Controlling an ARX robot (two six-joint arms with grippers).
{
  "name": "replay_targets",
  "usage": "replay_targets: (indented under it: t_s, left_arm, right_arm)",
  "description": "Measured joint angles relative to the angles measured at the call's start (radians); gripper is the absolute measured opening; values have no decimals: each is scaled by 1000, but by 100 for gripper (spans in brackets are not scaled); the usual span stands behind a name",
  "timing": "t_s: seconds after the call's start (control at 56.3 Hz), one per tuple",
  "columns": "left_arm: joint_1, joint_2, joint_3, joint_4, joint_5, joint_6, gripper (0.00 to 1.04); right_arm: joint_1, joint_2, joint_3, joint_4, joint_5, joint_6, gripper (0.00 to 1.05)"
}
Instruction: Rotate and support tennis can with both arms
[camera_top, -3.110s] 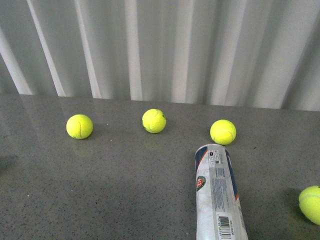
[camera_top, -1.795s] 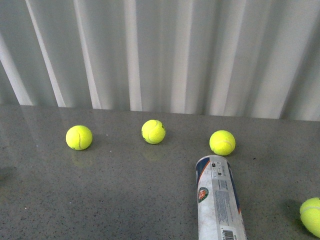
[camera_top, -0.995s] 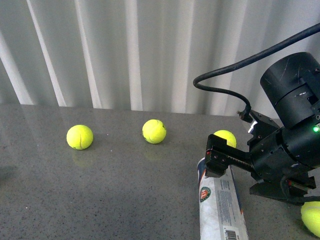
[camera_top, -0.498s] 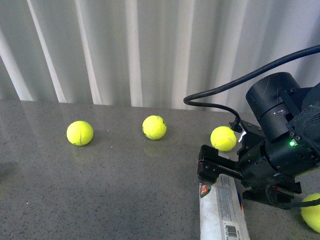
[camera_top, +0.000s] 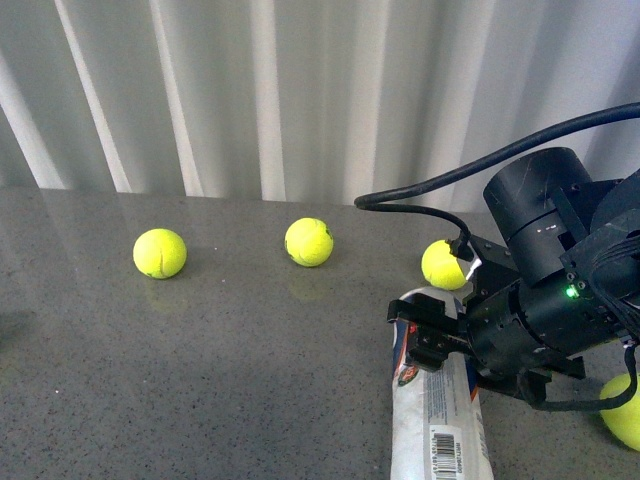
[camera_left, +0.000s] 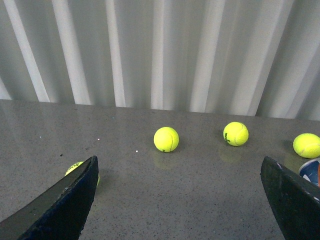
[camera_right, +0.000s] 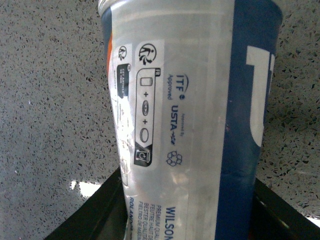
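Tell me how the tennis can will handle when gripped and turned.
The tennis can lies on its side on the smooth table, so it will probably roll if nudged. Several tennis balls lie loose outside it, so it may well be empty and light. Its glossy plastic could slip or dent in the right gripper.

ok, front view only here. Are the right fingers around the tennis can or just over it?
Observer: Around it. In the right wrist view the tennis can lies between the right fingers. Whether they grip it firmly can't be told.
Operator: Left arm? Not in my frame.
Observer: Left fingers are spread wide, holding nothing, not yet at the can.
Operator: Any balls I'm missing?
Observer: One more tennis ball, half hidden behind a left finger.
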Motion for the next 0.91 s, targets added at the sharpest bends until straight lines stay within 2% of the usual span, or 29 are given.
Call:
replay_targets:
  t_s: [0.178,0.426,0.675,0.906]
  left_arm:
    - [0,0,0,0,0,0,98]
    - [0,0,0,0,0,0,98]
    - [0,0,0,0,0,0,98]
    - [0,0,0,0,0,0,98]
  right_arm:
    - [-2,0,-5,8,2,0,38]
    - [-7,-22,-5,-13,22,-10,20]
    - [-6,-74,-5,-40,34,-37,9]
    - [5,-127,-2,-62,60,-75,5]
